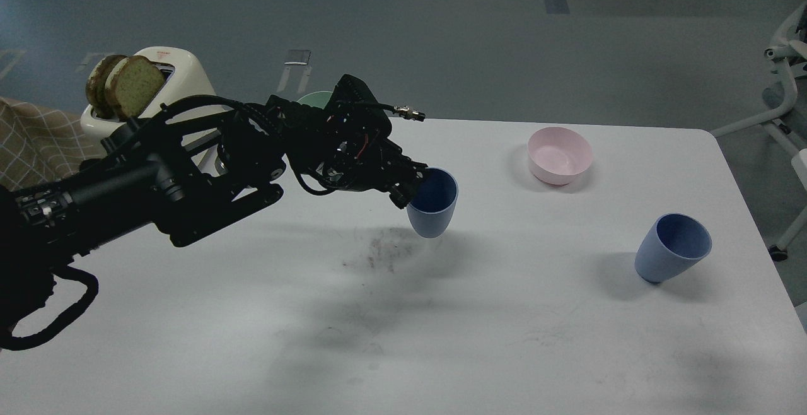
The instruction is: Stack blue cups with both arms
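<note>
My left gripper [413,191] is shut on the rim of a blue cup [435,210] and holds it upright just above the white table [441,339] near its middle. The left arm reaches across from the left edge. The second blue cup [671,248] stands on the table at the right, alone. My right arm and gripper are out of view.
A pale pink bowl [560,155] sits at the back right. A pale green bowl [313,98] is mostly hidden behind my left arm. A cream toaster [179,81] with bread slices [123,84] stands at the back left. A dirty smudge [384,251] marks the table's middle.
</note>
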`<state>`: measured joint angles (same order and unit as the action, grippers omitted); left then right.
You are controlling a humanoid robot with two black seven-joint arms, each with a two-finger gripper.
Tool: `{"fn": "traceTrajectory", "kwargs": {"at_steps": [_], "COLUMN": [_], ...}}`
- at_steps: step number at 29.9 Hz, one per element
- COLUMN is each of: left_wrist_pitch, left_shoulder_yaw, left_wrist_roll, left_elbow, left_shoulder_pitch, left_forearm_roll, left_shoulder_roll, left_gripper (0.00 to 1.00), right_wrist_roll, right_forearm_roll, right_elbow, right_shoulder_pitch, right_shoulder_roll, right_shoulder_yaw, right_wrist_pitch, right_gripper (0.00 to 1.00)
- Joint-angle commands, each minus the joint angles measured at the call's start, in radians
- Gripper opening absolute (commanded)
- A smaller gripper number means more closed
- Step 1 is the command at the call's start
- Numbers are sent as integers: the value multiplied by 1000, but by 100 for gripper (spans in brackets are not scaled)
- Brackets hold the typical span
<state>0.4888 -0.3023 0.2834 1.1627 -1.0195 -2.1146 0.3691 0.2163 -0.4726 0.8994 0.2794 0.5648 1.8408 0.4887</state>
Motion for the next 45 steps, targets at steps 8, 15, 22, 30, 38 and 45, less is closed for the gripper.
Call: {"fn": "traceTrajectory", "kwargs": {"at_steps": [8,15,22,30,38,45], "left_wrist_pitch": [0,0,0,-12,-148,-164], "left_shoulder_yaw": [0,-3,-18,-193,-443,-788], "left_wrist_roll": [-12,-12,-10,-12,-7,-12], "left_elbow": [-23,-20,-12,-29,-66,-84], "left_shoulder_pitch": [39,52,45,52,125,223], "left_forearm_roll": [-21,-12,4,272,761,1273], "left_shoulder_roll": [-19,-21,-12,17,31,8], "left_gripper": [0,20,65,97,98,98], "right_wrist_roll": [0,0,0,0,0,0], "right_forearm_roll": [0,0,-1,-14,-72,-259], "right_elbow": [3,3,4,-2,3,9], "right_shoulder_pitch": [-5,-5,-8,-14,-28,-14], "right_shoulder_roll": [0,0,21,86,225,325], "right_shoulder_yaw": [8,8,9,6,-12,-29], "right_wrist_pitch": [0,0,0,0,0,0], "right_gripper": [100,100,100,100,100,100]}}
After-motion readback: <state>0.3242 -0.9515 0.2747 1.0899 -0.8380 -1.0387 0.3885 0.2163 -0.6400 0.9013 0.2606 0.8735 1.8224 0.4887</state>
